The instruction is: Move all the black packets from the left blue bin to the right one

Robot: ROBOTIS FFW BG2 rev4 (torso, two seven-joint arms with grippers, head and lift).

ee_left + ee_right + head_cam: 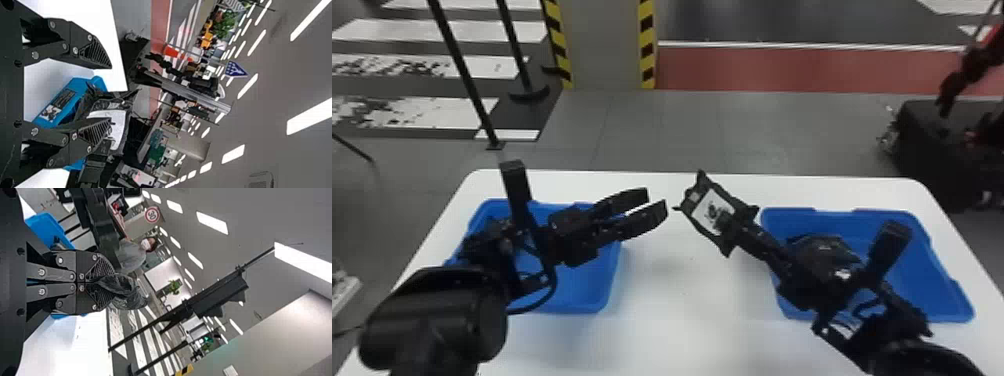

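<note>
Parted fingers, beyond them a black packet with a white label, and a blue bin

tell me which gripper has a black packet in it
The right gripper: its fingers are closed on the black packet with a white label. The left gripper differs, its fingers apart with nothing between them.

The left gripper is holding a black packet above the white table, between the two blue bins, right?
No, the head view shows the right gripper holding the black packet. It is indeed above the white table, between the left bin and the right bin.
</note>
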